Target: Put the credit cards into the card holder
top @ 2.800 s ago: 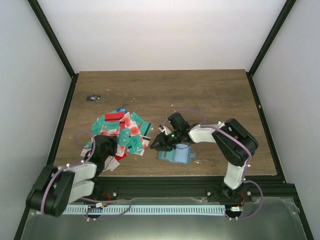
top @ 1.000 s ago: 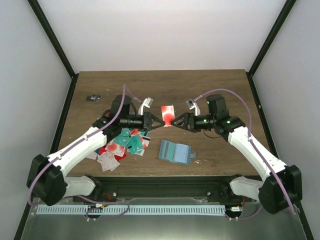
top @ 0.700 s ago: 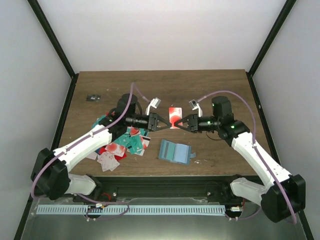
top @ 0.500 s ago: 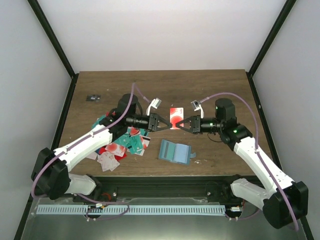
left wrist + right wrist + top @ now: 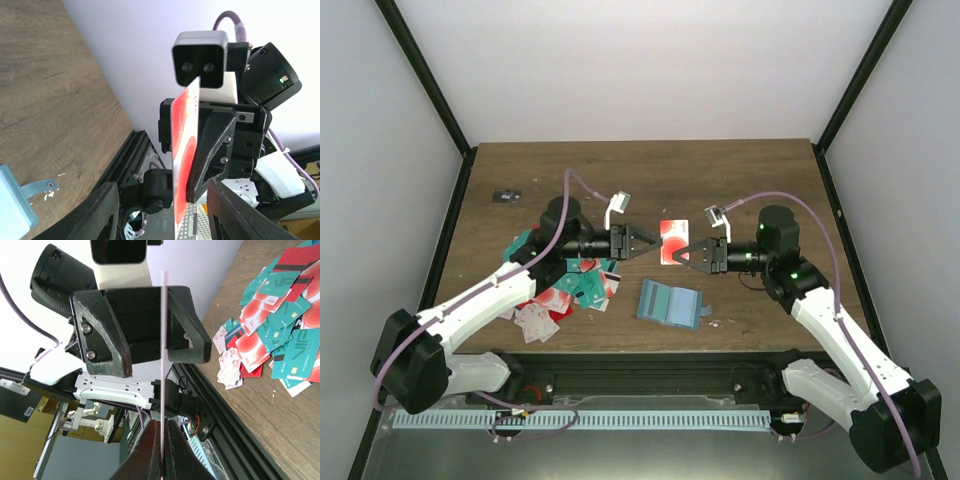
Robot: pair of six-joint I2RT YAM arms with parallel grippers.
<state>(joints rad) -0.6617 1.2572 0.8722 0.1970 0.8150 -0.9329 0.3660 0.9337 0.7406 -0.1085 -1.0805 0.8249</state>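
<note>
Card (image 5: 671,240) up in the air
Right gripper (image 5: 686,254) pinches the red and white card tight. Left gripper (image 5: 645,241) has its fingers apart beside it. Blue card holder (image 5: 669,303) lies open on the table (image 5: 740,190) below.

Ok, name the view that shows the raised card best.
Left wrist: the card shows its red-and-white face close up, pinched in the right tool. The top view shows it small and distant; the right wrist sees only its thin edge.
</note>
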